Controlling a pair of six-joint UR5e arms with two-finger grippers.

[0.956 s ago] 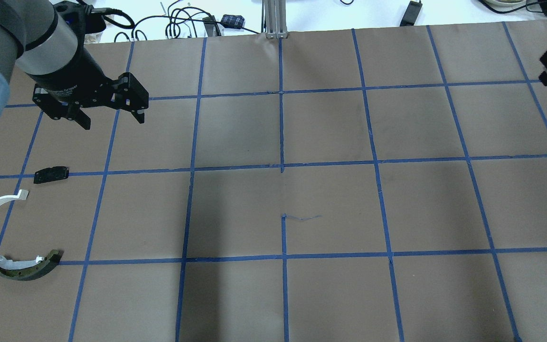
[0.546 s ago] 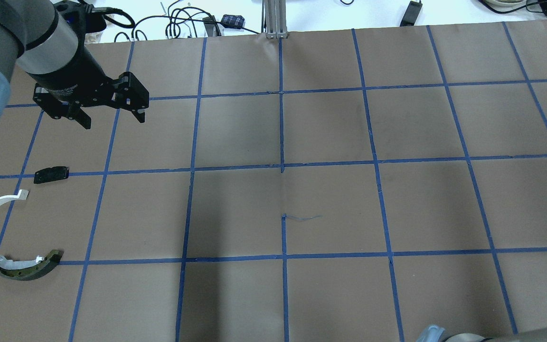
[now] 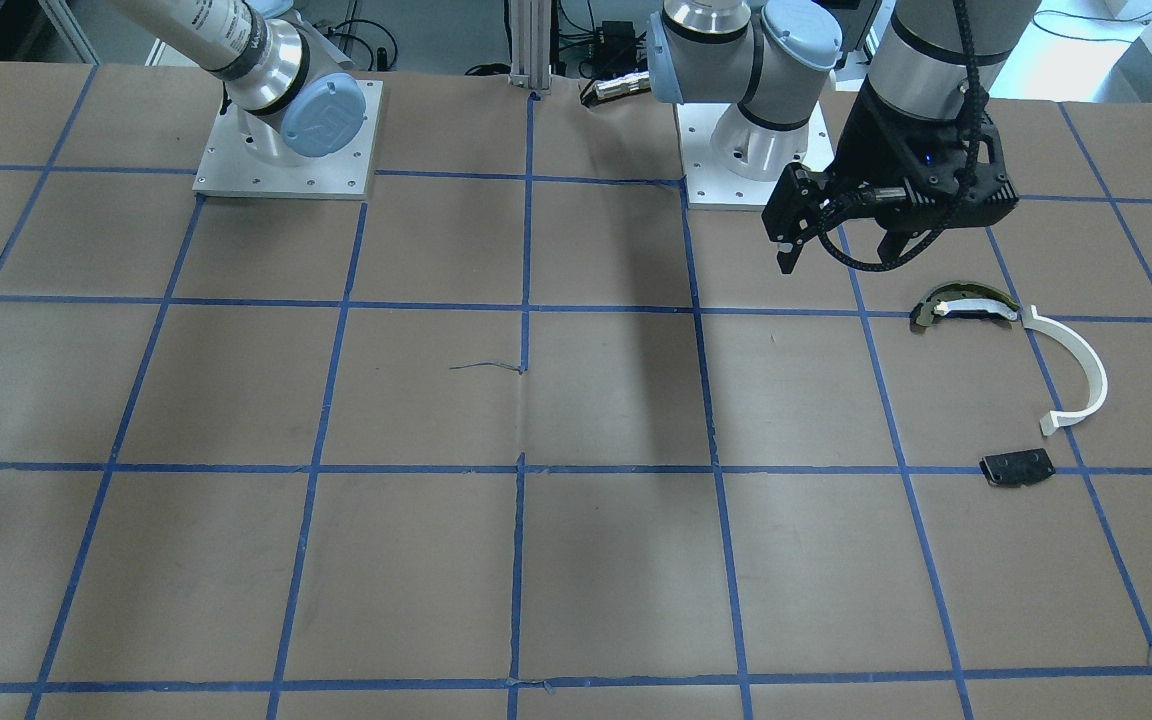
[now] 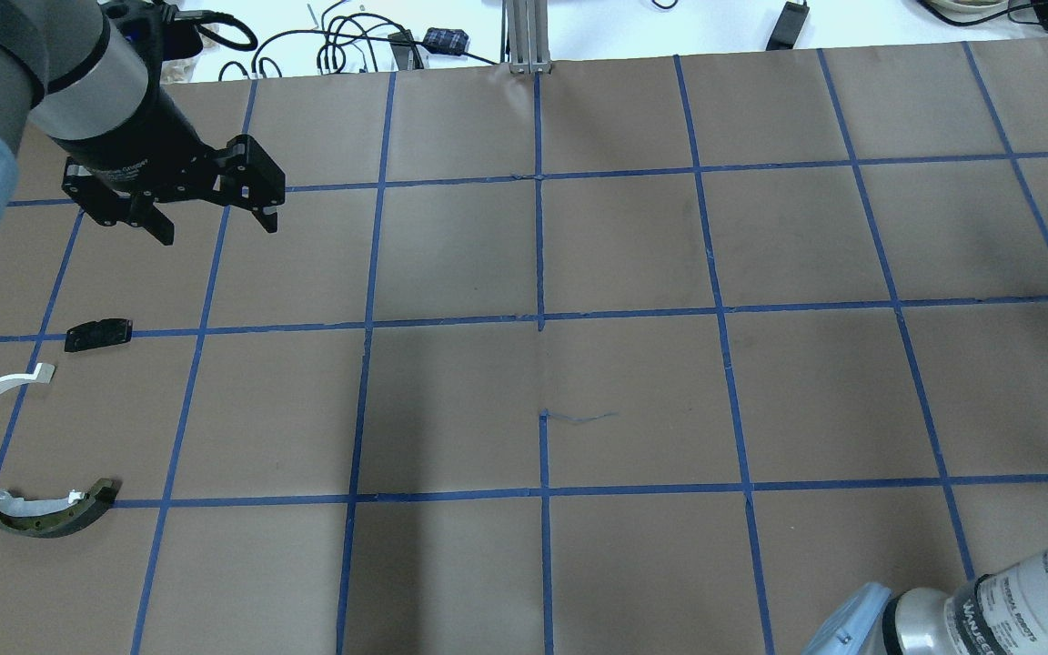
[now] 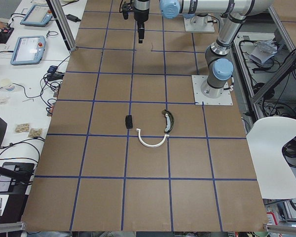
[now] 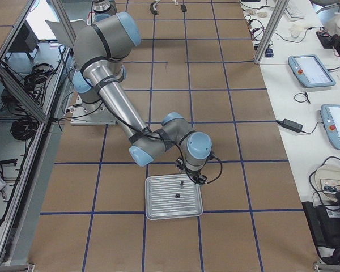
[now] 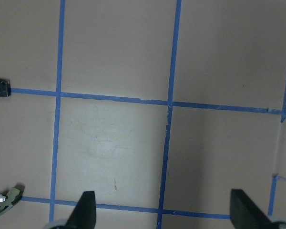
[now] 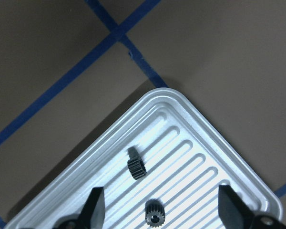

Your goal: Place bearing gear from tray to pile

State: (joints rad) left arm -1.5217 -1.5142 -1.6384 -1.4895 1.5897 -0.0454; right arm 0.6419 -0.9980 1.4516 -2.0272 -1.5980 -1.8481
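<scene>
Right arm [image 4: 1015, 600] now further into the overhead's lower right corner, right gripper [image 8: 162, 206] wide open and empty above tray [image 8: 181, 102], two gears [image 8: 137, 168] lying in it, left gripper [image 4: 216, 232] open, empty, unmoved, hovering near pile [image 4: 98, 334] of three loose parts

brown paper, blue grid

we see a dull brown table cover [image 4: 633, 246] crossed by a grid of blue tape [image 4: 539, 246]. the tray [image 8: 155, 95] is bright silver with ribbed stripes, and its gears [image 8: 137, 168] are black. we also see a white half-ring [image 3: 1098, 385], an olive-dark curved piece [image 4: 51, 520] with a white strip, and a black plate [image 4: 98, 334].
</scene>
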